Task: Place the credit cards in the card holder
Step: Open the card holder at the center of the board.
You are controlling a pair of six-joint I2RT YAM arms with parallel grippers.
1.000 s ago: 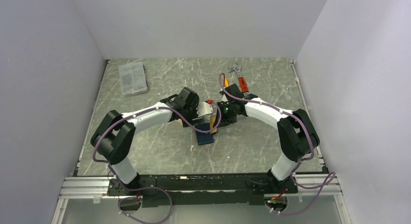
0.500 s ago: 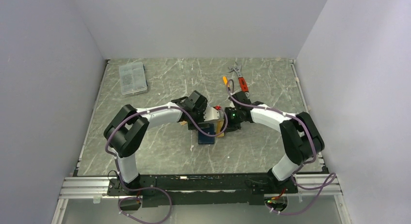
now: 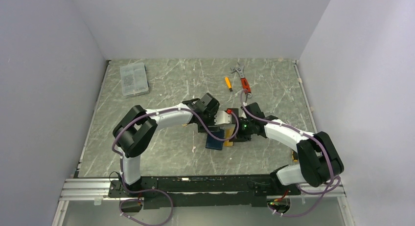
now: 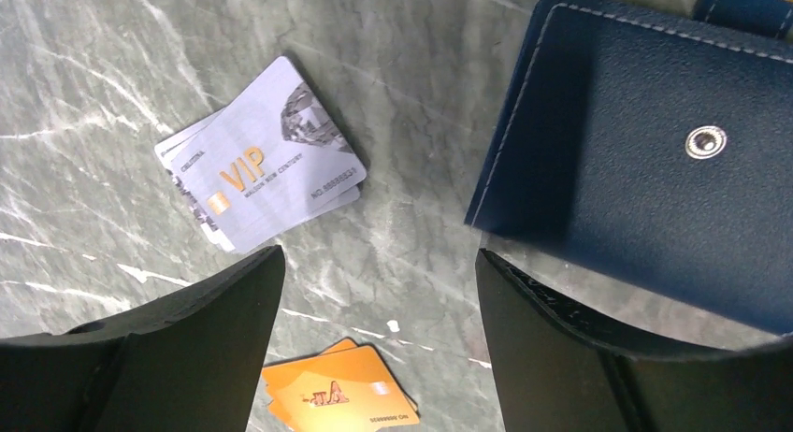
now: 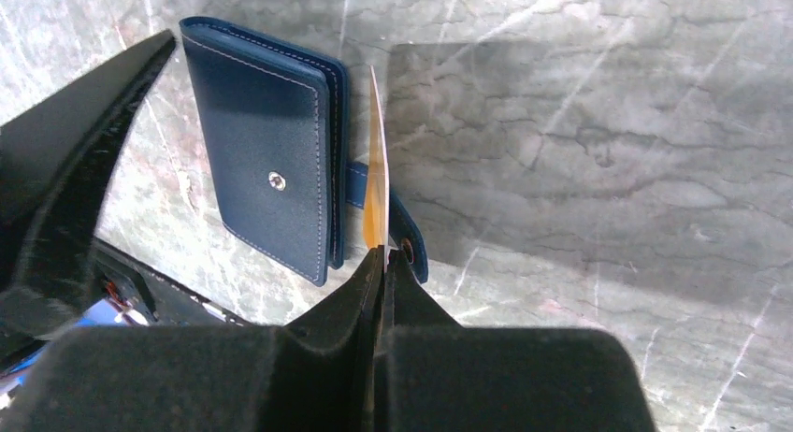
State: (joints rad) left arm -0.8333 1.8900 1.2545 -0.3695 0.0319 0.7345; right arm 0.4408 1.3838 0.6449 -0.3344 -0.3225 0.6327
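Orange-gold plastic card point(image 5: 376, 170): you're pinching it by its near edge in the right gripper point(image 5: 383, 264), jaws closed tight on it, card standing on edge. It's hanging just beside the long edge of the small navy-blue leather-like folding wallet point(image 5: 271, 170), on the side where the loose snap tab point(image 5: 404, 236) is sticking out, with the card's plane running parallel to that edge. The wallet is lying folded shut on the grey-green marbled tabletop point(image 3: 166, 84), stud face up, so I'm judging no pocket is reachable yet. The left gripper point(image 4: 379, 264) is hovering with jaws spread wide, holding nothing, and the wallet's corner is sitting just beside one finger. The silvery-white VIP cards point(image 4: 266, 175) and more orange cards point(image 4: 341, 395) are lying loose on its other side. The left arm is looking better placed for opening the cover.
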